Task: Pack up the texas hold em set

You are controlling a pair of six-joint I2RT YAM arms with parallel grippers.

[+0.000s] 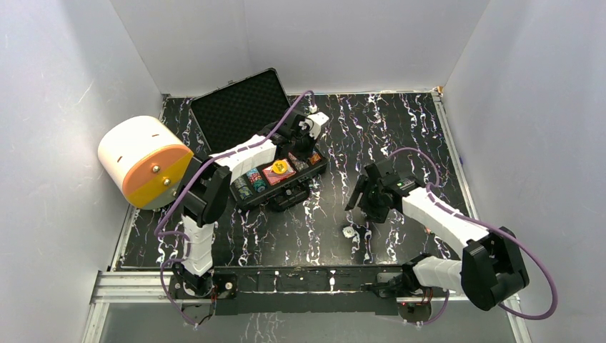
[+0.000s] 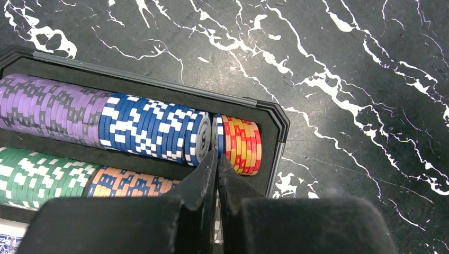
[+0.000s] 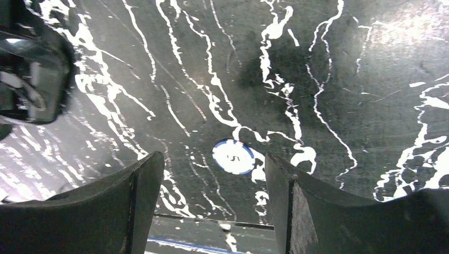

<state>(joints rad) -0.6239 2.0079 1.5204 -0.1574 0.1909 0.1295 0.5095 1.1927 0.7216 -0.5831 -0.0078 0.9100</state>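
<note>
The black case [image 1: 236,108] lies open at the back left, its foam lid up. Its tray [image 1: 314,171] holds rows of poker chips [image 1: 251,180] and a yellow button [image 1: 279,166] on a red card deck. My left gripper [image 1: 309,143] hangs over the tray's right end. In the left wrist view it [image 2: 217,154] is shut on nothing, its tips between the blue stack [image 2: 153,129] and the red-yellow stack [image 2: 242,144]. My right gripper [image 1: 366,204] [image 3: 213,161] is open above a loose white-and-blue chip [image 3: 233,156] [image 1: 348,232] on the table.
A big white-and-orange cylinder [image 1: 146,161] stands at the left, touching the left arm's side. White walls close in on three sides. A metal rail [image 1: 286,280] runs along the near edge. Purple and green chip rows [image 2: 47,108] lie in the tray's right part.
</note>
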